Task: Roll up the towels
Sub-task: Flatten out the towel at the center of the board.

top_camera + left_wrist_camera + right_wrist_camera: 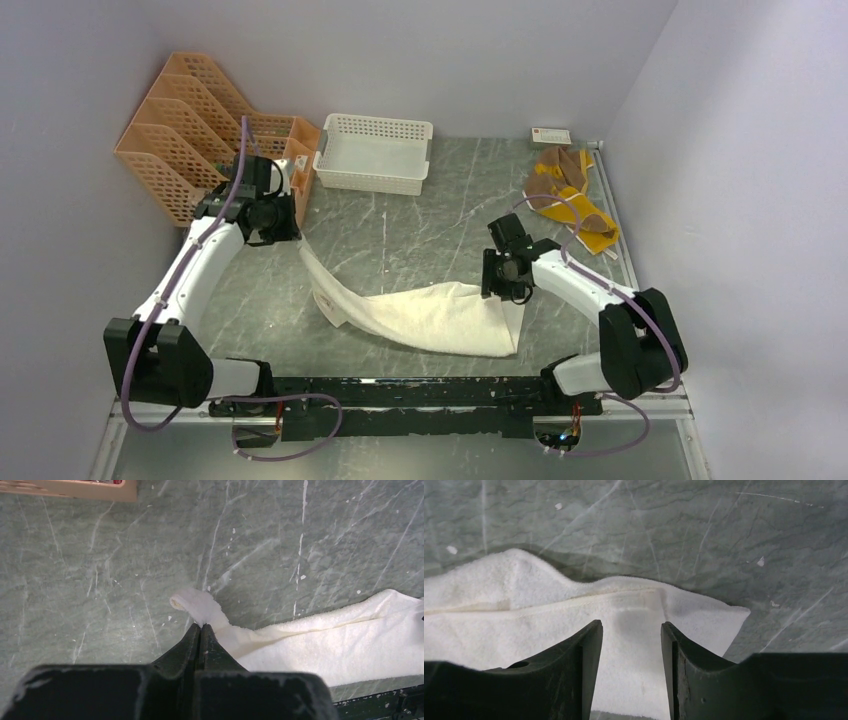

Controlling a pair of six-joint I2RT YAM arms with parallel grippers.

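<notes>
White basket (372, 126) and orange file rack (190, 130) at the back, the rack close behind the left arm. On the far right of the surface (420, 230), the brown-and-yellow towel (570, 195) lies crumpled. Mid-surface the cream towel (440, 318) stretches out, one corner pinched tight in the left end effector (200, 626). The right wrist view shows the right end effector (631, 625), jaws apart over the hemmed corner

cream towel (440, 318): unrolled, kinda rumpled, lying mostly flat near the middle, one corner stretched up and off to the far left | brown-and-mustard towel (572, 195): crumpled heap, far right corner, well apart from the other
</notes>
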